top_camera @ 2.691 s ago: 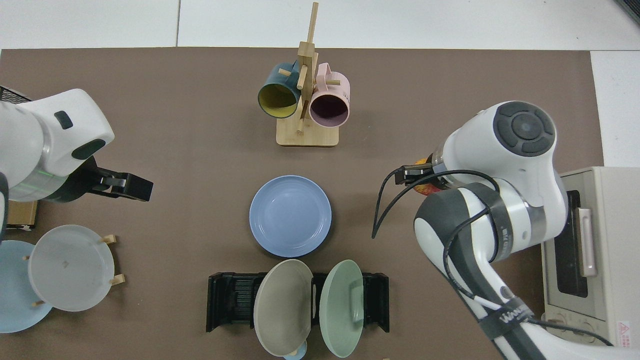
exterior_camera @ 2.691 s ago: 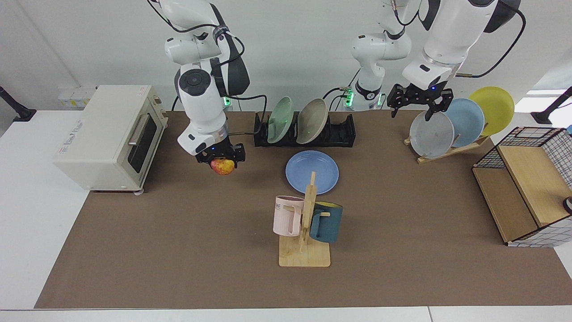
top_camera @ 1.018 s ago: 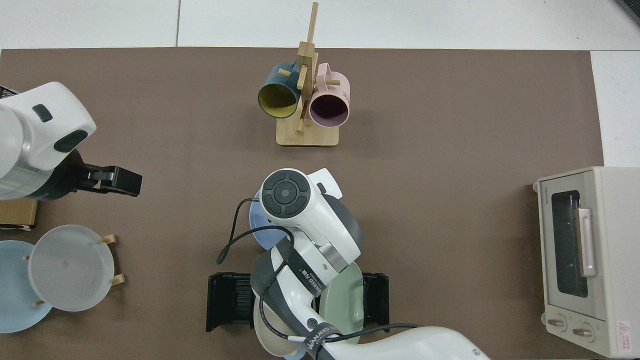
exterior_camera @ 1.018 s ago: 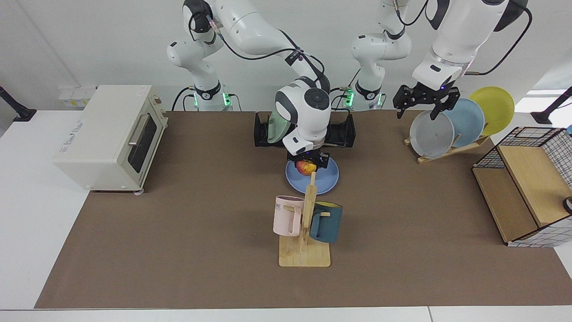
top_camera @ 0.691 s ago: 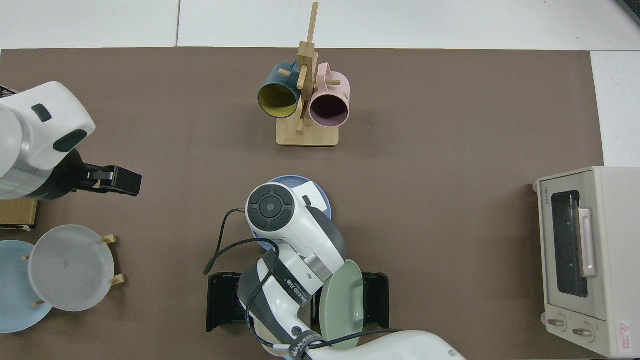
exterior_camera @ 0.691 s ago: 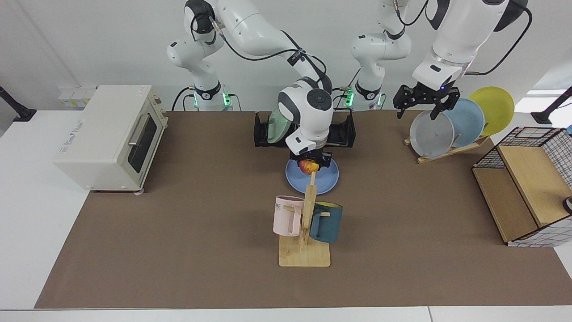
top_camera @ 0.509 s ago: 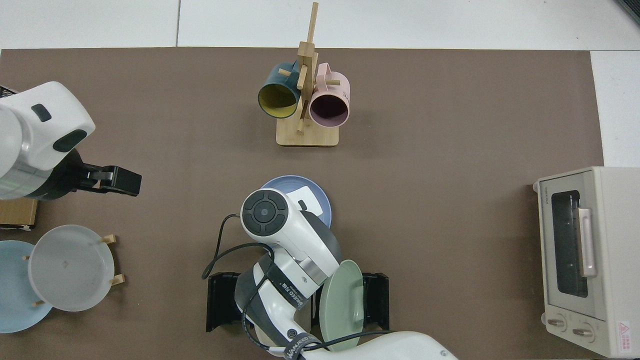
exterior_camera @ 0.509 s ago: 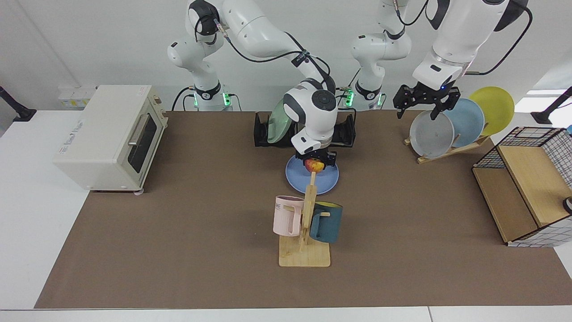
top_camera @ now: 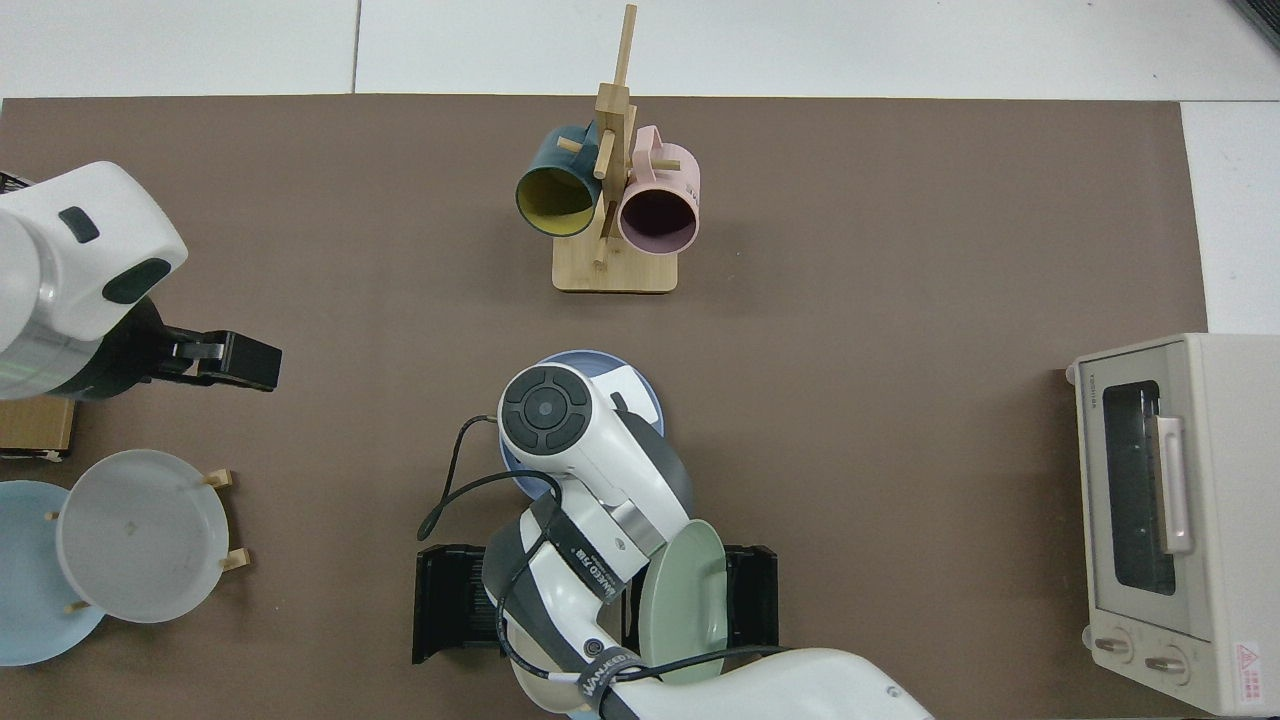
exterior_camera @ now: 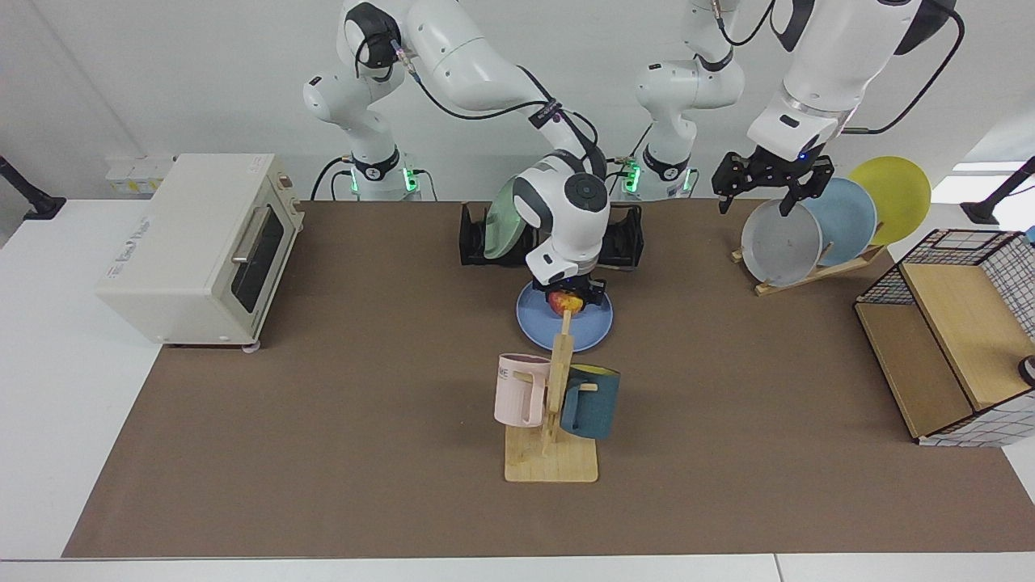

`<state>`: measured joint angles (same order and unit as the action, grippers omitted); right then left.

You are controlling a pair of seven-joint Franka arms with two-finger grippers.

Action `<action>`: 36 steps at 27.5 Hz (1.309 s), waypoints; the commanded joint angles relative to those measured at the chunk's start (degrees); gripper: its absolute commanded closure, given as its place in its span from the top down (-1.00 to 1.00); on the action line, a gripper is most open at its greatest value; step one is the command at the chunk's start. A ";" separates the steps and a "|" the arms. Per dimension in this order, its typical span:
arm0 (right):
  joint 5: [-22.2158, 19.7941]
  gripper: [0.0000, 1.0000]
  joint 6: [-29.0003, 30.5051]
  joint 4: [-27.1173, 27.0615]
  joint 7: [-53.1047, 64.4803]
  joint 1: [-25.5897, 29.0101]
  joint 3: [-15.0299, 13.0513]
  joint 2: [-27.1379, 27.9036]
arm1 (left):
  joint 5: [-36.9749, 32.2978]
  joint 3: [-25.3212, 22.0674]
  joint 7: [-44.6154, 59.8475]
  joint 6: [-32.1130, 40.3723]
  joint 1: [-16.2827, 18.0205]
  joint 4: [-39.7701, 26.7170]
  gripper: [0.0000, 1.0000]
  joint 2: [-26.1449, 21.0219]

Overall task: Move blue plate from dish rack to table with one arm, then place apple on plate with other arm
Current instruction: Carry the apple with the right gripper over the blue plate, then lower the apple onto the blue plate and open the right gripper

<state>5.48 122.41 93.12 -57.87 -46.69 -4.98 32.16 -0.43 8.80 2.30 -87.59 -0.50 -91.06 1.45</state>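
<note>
Clamped between the black fingers of the right gripper (exterior_camera: 568, 295): the small round apple (exterior_camera: 565, 302), red with yellow patches, held low over the round, matte periwinkle-blue plate (exterior_camera: 582, 327). Whether touching the plate surface or just above it, impossible to tell. Directly beneath those fingers, the blue plate flat on the brown-matted table (exterior_camera: 323, 404), mostly hidden in the top view under the white wrist, only its rim showing (top_camera: 640, 385). Just behind the fingers, toward the arm bases, the low black slotted dish rack (exterior_camera: 623, 242) with a pale green plate (exterior_camera: 503, 218) standing on edge in it. Just in front of the fingers, on the camera's side in the facing view, the upright wooden mug tree (exterior_camera: 556, 404) with a pink mug (exterior_camera: 517, 390) and a dark teal mug (exterior_camera: 590, 402) hung on it.

Well apart from there, the left gripper (exterior_camera: 768, 186), fingers spread and empty, hovering high above the table, well clear of a grey plate (exterior_camera: 780, 242) leaning in a slanted light wooden stand (exterior_camera: 817, 271); behind the grey one, a paler sky-blue plate (exterior_camera: 845, 214) and a yellow plate (exterior_camera: 893, 194). In the top view, the same left gripper (top_camera: 235, 362) beside the grey plate (top_camera: 140, 535). Far off on the opposite side from it, a cream toaster oven (exterior_camera: 198, 246).
</note>
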 commanded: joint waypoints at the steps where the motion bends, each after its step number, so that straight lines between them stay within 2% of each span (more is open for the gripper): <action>1: 0.59 1.00 -0.94 0.57 -1.55 1.07 0.40 -1.04 | 0.69 -0.19 0.52 0.93 0.06 0.70 1.00 0.31; 6: 2.43 1.00 -2.17 0.13 -1.63 1.16 0.14 -2.71 | 0.69 -0.19 0.52 0.93 0.06 0.70 1.00 0.39; 13: 2.61 1.00 -4.98 -0.66 -1.55 1.33 -0.38 -6.75 | 0.69 -0.19 0.52 1.10 0.06 0.70 1.00 0.75; 21: 2.17 1.00 -5.33 0.74 5.21 5.72 -0.47 -12.38 | 0.69 -0.19 0.52 1.10 0.15 0.79 1.00 0.83; 29: 1.99 1.00 -5.42 6.54 17.86 12.49 -0.47 -18.70 | 0.69 -0.19 0.52 1.28 0.15 0.71 1.00 1.27; 36: 1.11 1.00 -4.98 16.56 27.27 18.46 -0.47 -26.08 | 0.78 -0.19 0.52 1.37 0.06 0.71 1.00 1.54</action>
<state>6.77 116.72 100.73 -37.58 -32.15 -6.21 13.14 -0.42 8.79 2.31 -87.54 -0.50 -90.95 2.52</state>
